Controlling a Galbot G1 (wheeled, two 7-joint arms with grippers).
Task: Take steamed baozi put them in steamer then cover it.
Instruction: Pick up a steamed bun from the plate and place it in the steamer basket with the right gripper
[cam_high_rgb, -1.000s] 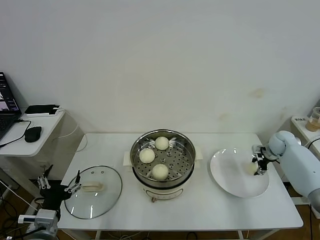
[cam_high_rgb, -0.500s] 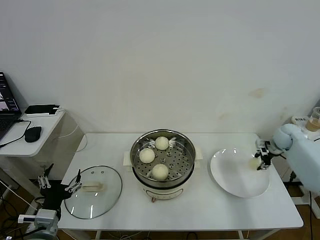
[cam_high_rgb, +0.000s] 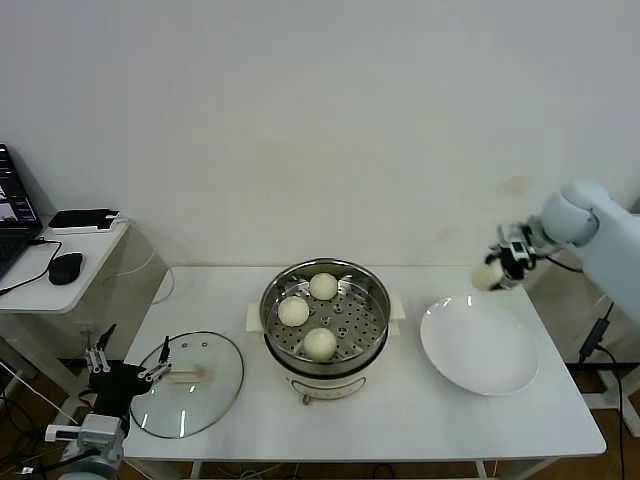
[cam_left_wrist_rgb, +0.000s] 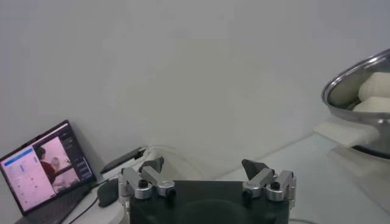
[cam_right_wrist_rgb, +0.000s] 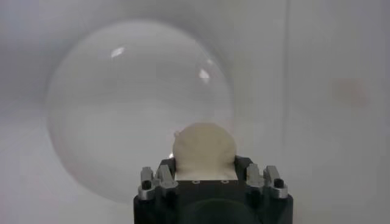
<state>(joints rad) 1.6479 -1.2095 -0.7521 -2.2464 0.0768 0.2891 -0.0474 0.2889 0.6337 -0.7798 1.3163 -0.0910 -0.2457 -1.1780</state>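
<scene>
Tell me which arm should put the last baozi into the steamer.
Right. The right gripper already holds the fourth baozi in the air above the plate, beside the steamer. The left gripper sits open and empty at the table's left edge by the lid.

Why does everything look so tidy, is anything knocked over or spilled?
Nothing stands out. Three baozi sit in the steamer, the cover lies flat beside it, the plate is bare, and the right gripper holds the fourth baozi aloft.

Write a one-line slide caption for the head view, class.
Right hand lifts the last baozi above the white plate; three baozi already sit in the steamer.
</scene>
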